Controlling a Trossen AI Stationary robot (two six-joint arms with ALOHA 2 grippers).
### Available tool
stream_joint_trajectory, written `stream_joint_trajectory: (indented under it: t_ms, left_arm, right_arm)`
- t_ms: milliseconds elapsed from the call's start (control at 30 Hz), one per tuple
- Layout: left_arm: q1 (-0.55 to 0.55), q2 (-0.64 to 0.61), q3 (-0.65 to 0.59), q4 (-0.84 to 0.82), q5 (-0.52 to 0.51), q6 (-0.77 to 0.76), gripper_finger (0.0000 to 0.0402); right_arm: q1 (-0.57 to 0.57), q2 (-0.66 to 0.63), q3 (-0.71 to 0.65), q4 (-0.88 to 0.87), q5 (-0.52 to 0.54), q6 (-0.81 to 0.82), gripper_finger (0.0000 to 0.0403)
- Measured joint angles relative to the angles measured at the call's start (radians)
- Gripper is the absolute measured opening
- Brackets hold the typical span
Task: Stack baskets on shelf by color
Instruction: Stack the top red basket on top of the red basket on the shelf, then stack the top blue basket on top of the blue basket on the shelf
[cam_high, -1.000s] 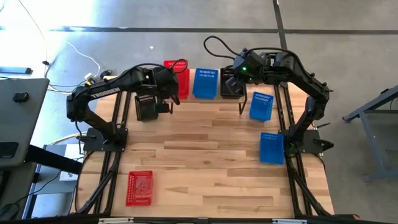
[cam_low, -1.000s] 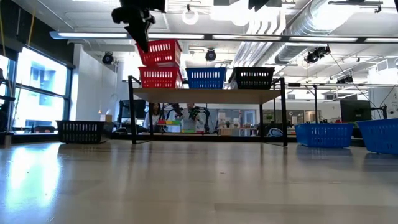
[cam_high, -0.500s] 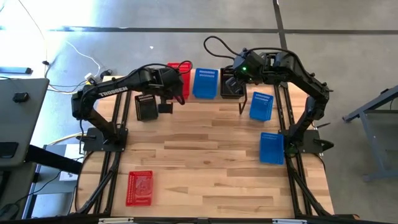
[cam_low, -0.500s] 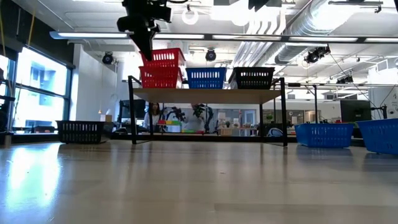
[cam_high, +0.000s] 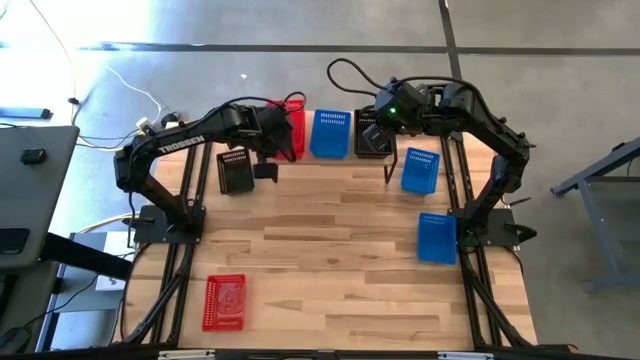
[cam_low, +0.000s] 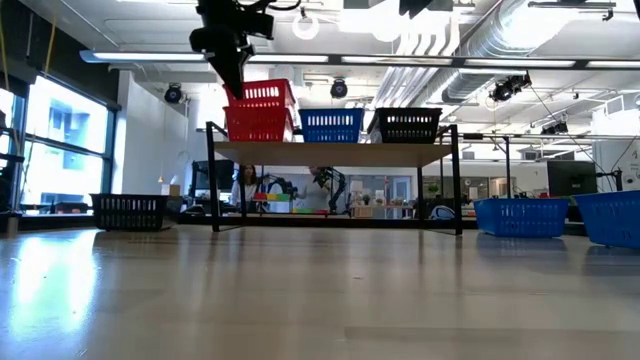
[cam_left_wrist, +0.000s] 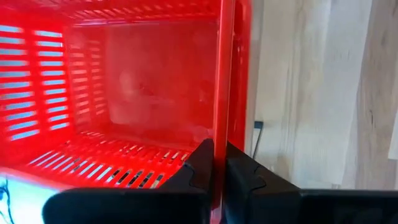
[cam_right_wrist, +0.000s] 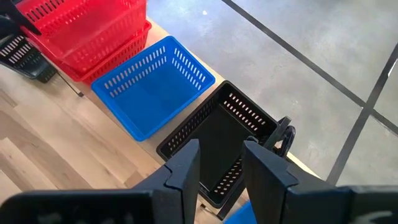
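The wooden table carries a shelf along its 12 o'clock edge. On the shelf, 3 stand in a row: a red basket with another red one nested in it, a blue basket in the middle, a black one. Directly on the table lie a black basket at 10 o'clock, 2 blue baskets toward 3 o'clock, and a red basket at 7 o'clock.
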Motion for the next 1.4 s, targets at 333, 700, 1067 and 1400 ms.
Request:
stream_joint_trajectory:
  t_ms: [333,700,1067,1400]
  left_arm:
    - [-0.004,0.0,0.0,0.003,-0.003,0.003,0.0099]
    - [-0.042,-0.001,0.043,-0.046,-0.026,-0.053,0.0164]
    - [-0.147,-0.091,0.091,-0.088,0.072,-0.176,0.0165]
    - [-0.207,-0.207,0.074,-0.09,0.135,-0.267,0.0165]
  right_arm:
    - [0.0,0.0,0.0,0.0,-0.018,0.0,0.0106]
    - [0.039,0.0,-0.002,0.001,-0.237,0.01,0.0106]
    - [0.197,-0.001,-0.165,0.0,-0.261,0.058,0.0106]
    - [0.302,-0.113,-0.457,0.0,-0.27,0.188,0.0106]
